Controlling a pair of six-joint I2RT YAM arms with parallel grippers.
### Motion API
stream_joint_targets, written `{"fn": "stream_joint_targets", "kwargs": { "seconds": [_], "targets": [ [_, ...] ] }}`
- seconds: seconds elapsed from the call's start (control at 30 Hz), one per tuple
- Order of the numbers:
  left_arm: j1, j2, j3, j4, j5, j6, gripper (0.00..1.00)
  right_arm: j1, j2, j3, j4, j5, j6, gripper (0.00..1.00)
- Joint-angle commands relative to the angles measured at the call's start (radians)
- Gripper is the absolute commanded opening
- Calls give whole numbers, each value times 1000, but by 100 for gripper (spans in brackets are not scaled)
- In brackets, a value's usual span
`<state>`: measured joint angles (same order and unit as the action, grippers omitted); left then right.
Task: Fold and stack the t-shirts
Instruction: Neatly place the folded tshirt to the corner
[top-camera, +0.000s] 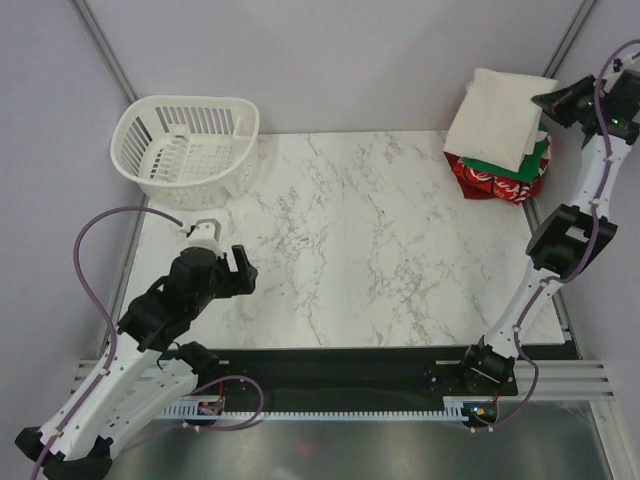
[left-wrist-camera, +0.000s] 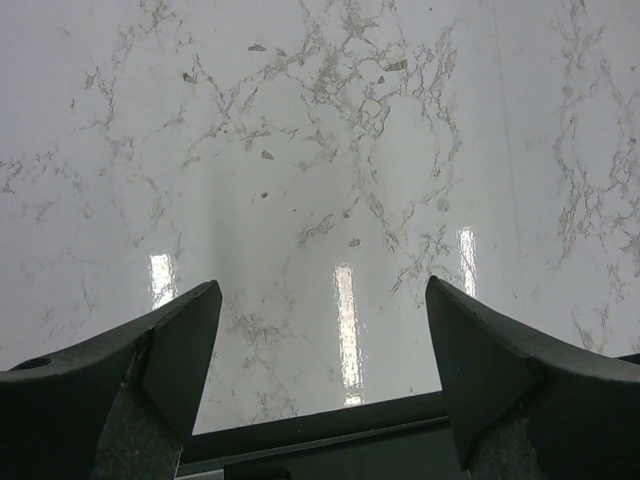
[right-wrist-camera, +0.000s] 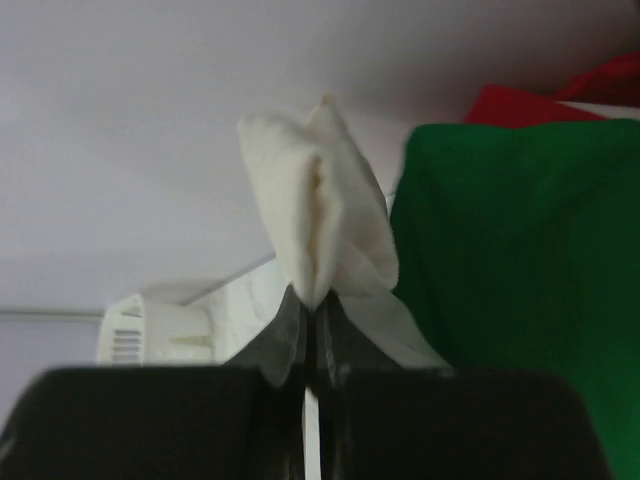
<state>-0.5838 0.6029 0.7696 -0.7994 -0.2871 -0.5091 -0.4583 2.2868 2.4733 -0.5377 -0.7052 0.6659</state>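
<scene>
Pinching a cream t-shirt (right-wrist-camera: 318, 215) fold in the clenched right gripper (right-wrist-camera: 312, 308) (plain at the wrist, hidden from above); holding the left gripper (left-wrist-camera: 322, 335) spread over the table (left-wrist-camera: 330, 150).

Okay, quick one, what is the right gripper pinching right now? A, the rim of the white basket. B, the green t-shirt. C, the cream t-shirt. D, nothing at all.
C: the right wrist view shows the right gripper shut on a fold of the cream t-shirt, the green t-shirt lying beside it.
</scene>
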Motion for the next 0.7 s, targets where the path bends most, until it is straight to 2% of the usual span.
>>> {"fn": "stream_joint_targets", "kwargs": {
  "seconds": [0.0,0.03,0.13,0.17,0.2,0.3,0.37,0.57,0.67],
  "targets": [
    [-5,-14,-3,11,-30,-32,90,-94,83,-37,79,39,101,0],
    [-4,-12,-3,11,-30,-31,90,-101,109,-87,88,55,89,5],
    [-5,15,2,11,-29,-31,90,-120,151,-193,104,113,67,8],
    [-7,24,3,9,-29,-29,90,-121,160,-209,107,131,51,12],
    [-7,24,2,9,-29,-31,90,-126,166,-226,105,148,44,19],
    [-10,18,2,9,-34,-32,90,-137,123,-333,105,246,15,52],
    [-13,17,2,8,-38,-35,90,-148,83,-365,107,338,0,54],
    [-27,20,2,3,-44,-40,90,-219,-48,-404,104,472,12,56],
    [-30,20,2,2,-44,-40,90,-279,-147,-473,102,564,9,65]
  ]
}}
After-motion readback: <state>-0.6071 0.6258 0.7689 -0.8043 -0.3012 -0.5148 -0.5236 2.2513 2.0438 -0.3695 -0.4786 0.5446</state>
